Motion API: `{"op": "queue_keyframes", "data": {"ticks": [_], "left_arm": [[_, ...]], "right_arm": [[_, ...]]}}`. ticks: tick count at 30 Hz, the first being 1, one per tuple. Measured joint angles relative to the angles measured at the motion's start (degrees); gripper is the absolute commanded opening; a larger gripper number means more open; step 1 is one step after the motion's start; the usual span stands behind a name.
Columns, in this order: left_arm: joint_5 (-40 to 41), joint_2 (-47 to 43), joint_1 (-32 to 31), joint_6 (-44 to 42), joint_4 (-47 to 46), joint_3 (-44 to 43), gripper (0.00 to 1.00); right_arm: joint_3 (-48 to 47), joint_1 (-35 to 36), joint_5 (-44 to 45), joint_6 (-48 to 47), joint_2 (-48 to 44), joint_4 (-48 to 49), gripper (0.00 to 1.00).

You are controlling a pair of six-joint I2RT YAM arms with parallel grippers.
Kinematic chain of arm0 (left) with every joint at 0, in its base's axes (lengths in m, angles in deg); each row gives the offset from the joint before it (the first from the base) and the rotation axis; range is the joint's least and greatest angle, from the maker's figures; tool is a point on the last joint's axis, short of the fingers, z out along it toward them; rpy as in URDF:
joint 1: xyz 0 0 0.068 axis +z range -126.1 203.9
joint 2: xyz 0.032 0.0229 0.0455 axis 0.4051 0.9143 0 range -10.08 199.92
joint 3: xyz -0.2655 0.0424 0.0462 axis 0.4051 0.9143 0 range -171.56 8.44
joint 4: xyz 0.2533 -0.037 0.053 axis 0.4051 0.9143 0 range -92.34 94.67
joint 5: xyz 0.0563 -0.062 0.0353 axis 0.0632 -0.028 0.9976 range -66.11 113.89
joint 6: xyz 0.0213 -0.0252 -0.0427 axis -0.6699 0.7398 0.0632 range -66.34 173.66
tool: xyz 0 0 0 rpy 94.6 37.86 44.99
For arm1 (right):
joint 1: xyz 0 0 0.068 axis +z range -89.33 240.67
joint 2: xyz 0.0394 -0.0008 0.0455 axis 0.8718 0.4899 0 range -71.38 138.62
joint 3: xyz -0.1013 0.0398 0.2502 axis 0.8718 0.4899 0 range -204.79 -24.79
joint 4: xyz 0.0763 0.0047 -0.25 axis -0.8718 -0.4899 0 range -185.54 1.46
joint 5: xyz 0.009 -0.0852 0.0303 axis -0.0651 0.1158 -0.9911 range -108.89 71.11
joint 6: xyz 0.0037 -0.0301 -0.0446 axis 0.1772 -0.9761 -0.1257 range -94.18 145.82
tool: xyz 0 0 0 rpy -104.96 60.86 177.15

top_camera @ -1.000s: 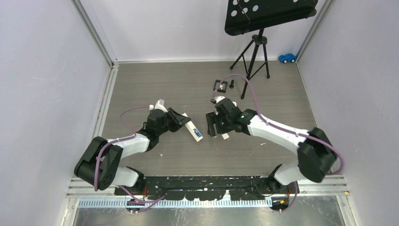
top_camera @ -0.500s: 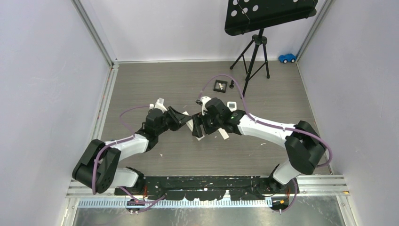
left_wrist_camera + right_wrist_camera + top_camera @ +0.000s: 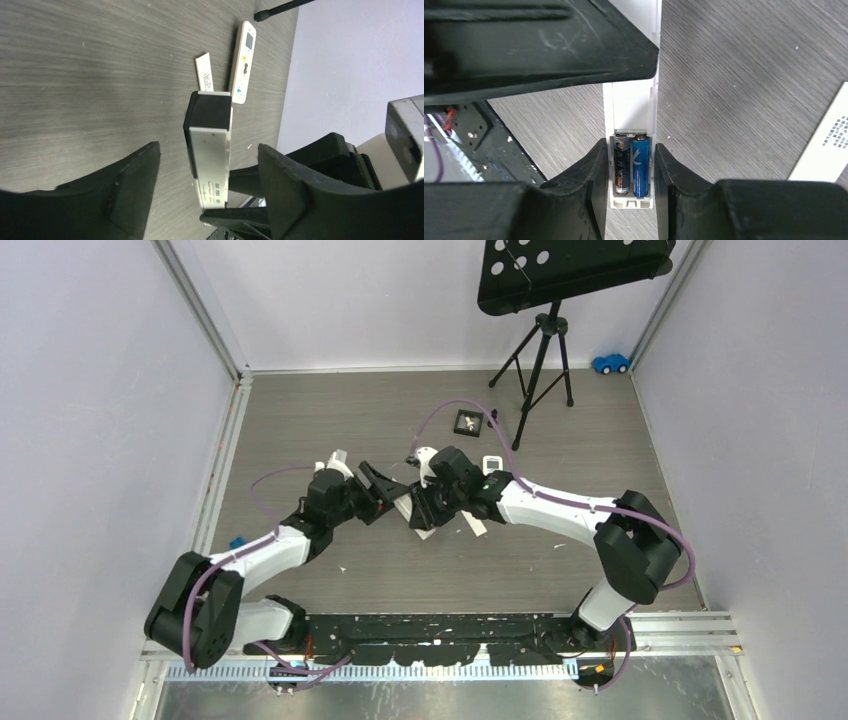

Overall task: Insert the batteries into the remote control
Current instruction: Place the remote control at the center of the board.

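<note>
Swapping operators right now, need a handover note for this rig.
Left gripper: open, straddling the remote without touching it.
Right gripper: shut on the remote at its battery end.
Batteries: two seated in the open bay.
Done: loading, it seems.
Left: likely fitting a cover; the white labelled piece on the table may be it.

Remote [image 3: 631, 107] far end behind left gripper [image 3: 392, 500]
</note>
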Motion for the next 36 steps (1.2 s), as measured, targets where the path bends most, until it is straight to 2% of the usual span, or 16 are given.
{"op": "queue_keyframes", "data": {"ticks": [1, 3, 6, 13, 21, 24, 26, 28, 29, 30, 36], "left_arm": [[0.3, -0.7, 0.0, -0.4, 2.5, -0.6, 0.90], [1.3, -2.7, 0.2, -1.3, 8.2, -2.3, 0.95], [2.7, -6.4, 2.3, -2.8, 16.9, -4.5, 0.95], [3.1, -15.1, 13.1, -7.5, 34.2, -5.7, 0.91], [2.1, -18.6, 14.5, -13.3, 46.9, -8.5, 0.89], [1.9, -18.6, 14.7, -16.0, 49.6, -10.5, 0.90], [2.2, -18.0, 14.8, -17.9, 51.0, -12.0, 0.91], [2.5, -16.5, 15.1, -19.9, 52.1, -13.9, 0.91], [2.7, -15.0, 15.3, -20.9, 52.6, -15.1, 0.91], [2.7, -13.7, 15.5, -21.8, 52.6, -16.0, 0.91], [2.6, -9.3, 16.4, -23.8, 52.5, -17.5, 0.92]], "right_arm": [[0.0, 0.0, 0.3, -0.8, 0.0, -0.3, 0.11], [0.0, 0.0, 1.2, -3.3, 0.1, -1.3, 0.11], [-0.4, 0.0, 3.3, -7.1, 0.7, -4.8, 0.12], [-4.8, 0.5, 8.5, -16.5, 5.6, -15.3, 0.16], [-8.5, 5.3, 10.6, -23.4, 12.8, -21.7, 0.19], [-11.4, 5.5, 10.8, -24.9, 15.0, -23.8, 0.30], [-12.5, 5.5, 10.9, -25.9, 15.6, -25.1, 0.46], [-13.2, 5.5, 11.0, -26.4, 15.9, -25.9, 0.57], [-13.6, 5.5, 11.3, -26.4, 16.1, -26.5, 0.69], [-13.8, 5.5, 11.4, -26.3, 16.3, -26.9, 0.75], [-13.8, 5.5, 10.9, -25.4, 15.6, -27.8, 0.79]]}}
